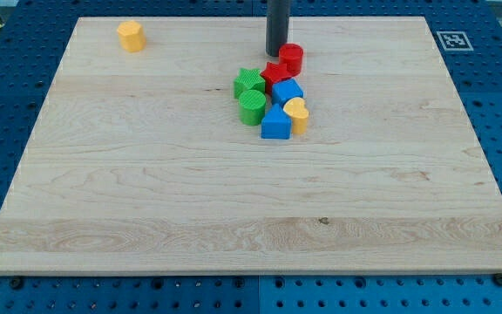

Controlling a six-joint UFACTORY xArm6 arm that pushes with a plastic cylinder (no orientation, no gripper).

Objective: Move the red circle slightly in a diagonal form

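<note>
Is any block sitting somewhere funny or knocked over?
Nothing is knocked over. One yellow block sits alone near the wooden board's top-left corner, far from the others huddled mid-board. My tip is just left of the red circle, so close I cannot tell if they touch.

Bright, even light across the wooden board [146,174], no harsh glare on the grain. Shadows are soft and short, tucked tight under the blocks near the board's middle top. The dark rod [277,22] above the board's top edge reads nearly black, little surface detail. Focus is crisp to the board's corners, edges slightly tapering with perspective.
</note>
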